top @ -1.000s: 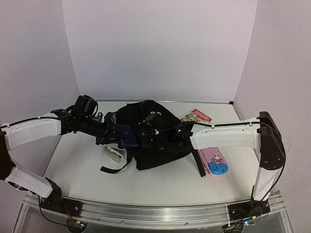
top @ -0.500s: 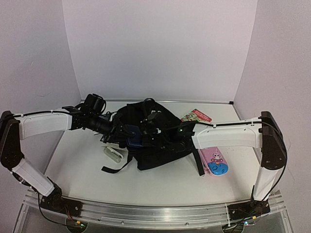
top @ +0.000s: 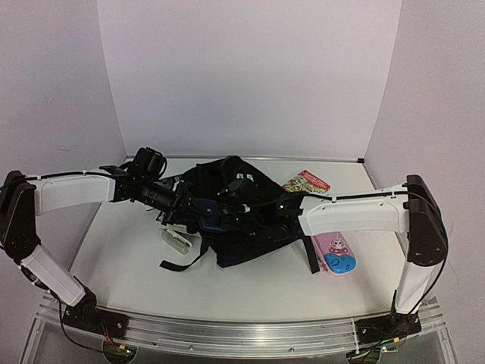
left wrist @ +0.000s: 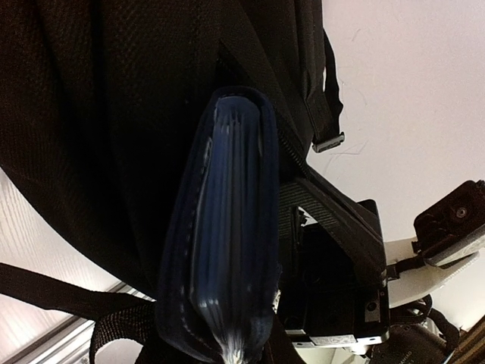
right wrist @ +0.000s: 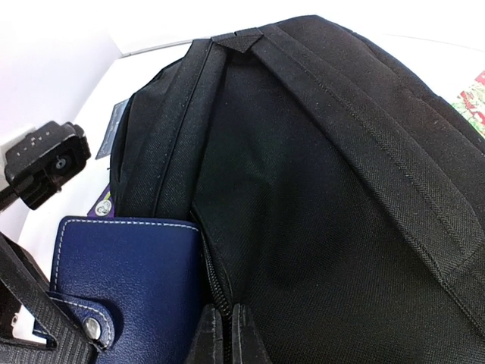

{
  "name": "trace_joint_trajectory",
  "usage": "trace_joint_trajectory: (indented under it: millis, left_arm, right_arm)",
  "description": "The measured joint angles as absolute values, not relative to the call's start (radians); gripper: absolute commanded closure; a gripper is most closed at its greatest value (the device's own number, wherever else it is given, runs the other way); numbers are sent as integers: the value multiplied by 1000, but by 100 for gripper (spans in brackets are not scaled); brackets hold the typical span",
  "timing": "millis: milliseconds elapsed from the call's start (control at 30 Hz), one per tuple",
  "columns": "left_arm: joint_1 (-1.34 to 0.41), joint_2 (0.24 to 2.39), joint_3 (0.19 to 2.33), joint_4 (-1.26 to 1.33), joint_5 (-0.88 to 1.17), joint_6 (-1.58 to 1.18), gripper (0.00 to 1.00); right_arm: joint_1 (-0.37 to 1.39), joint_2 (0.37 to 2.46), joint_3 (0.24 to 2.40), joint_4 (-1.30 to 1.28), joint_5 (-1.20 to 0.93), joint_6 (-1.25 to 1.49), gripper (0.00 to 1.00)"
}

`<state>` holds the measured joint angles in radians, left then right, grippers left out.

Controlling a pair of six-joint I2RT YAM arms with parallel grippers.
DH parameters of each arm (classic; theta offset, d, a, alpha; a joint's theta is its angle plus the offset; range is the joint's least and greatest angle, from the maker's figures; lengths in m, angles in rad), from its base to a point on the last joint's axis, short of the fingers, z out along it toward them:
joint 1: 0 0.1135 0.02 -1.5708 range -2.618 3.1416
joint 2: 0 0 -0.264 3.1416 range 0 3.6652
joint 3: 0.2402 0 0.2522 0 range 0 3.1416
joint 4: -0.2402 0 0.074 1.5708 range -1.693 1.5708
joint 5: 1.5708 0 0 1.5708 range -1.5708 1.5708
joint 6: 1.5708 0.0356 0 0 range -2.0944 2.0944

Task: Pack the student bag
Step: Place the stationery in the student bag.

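The student bag [top: 254, 231], black and soft, lies in the middle of the table. My left gripper [top: 188, 206] is shut on a navy blue notebook [top: 206, 213] with white stitching and a snap strap. The notebook's far end sits at the bag's open zipper edge. In the left wrist view the notebook [left wrist: 227, 227] runs edge-on from my left gripper [left wrist: 236, 350] toward the black bag fabric [left wrist: 91, 114]. My right gripper [right wrist: 231, 337] is shut on the bag's zipper edge [right wrist: 216, 292], holding it up beside the notebook [right wrist: 129, 280].
A pink-and-blue pencil case [top: 338, 255] lies right of the bag, under my right forearm. A colourful booklet [top: 306, 182] lies at the back right. A small white object [top: 176, 241] and a loose black strap [top: 180, 262] lie left of the bag. White walls close in three sides.
My left arm has swung in toward the bag, carrying the notebook rightward to the opening. The right gripper has kept its hold on the zipper edge.
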<state>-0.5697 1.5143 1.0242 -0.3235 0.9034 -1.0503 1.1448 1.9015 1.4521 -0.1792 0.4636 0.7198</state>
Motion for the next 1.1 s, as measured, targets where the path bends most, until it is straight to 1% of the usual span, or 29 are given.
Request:
trace_joint_trajectory:
  millis: [333, 767, 1100]
  left_arm:
    - [-564, 1535, 1030, -377, 960, -1073, 100]
    - [-564, 1674, 1124, -471, 1030, -1000, 100]
    - [-588, 1681, 1153, -466, 935, -999, 100]
  right_arm:
    - [1160, 1901, 1441, -170, 470, 723, 100]
    - [1175, 1901, 1416, -159, 457, 694, 100]
    - [1175, 1888, 1348, -84, 453, 713, 100]
